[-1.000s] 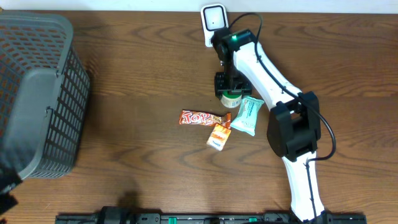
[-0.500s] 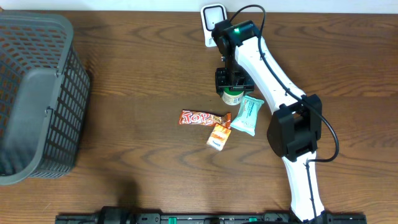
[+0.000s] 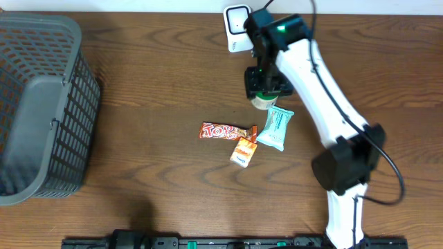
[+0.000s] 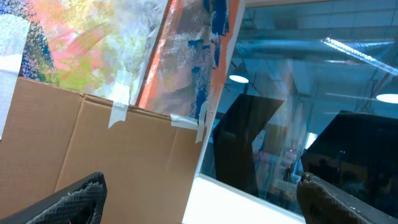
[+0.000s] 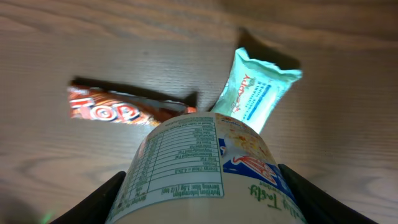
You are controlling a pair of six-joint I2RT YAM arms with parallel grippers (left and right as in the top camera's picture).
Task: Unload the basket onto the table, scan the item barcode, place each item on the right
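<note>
1. The right gripper [image 3: 266, 86] is closed part-way on a cup [image 3: 260, 103]. In the right wrist view the two fingers [image 5: 107, 200] press on opposite sides of the cup [image 5: 205, 165].
2. The cup is white with green print. A printed facts panel faces the wrist camera. No barcode can be made out in either view.
3. From overhead, the cup sits under the gripper, near the middle of the table [image 3: 152, 83]. It is just beside the top end of a mint-green packet [image 3: 276, 128]. It is lifted off the wood.
4. A white scanner [image 3: 237, 25] stands at the far edge of the table, near the cup but apart from it, partly covered by the arm.
5. A red candy bar [image 3: 223, 131] and an orange packet [image 3: 243, 152] lie close to the mint-green packet.
6. A grey basket [image 3: 41, 111] stands at the left edge, well apart from the items.
7. The left gripper [image 4: 202, 183] is out of the overhead view. Its wrist view shows the fingers [image 4: 74, 199] spread wide with nothing between them, facing cardboard [image 4: 106, 155] and a glass pane [image 4: 298, 93].
</note>
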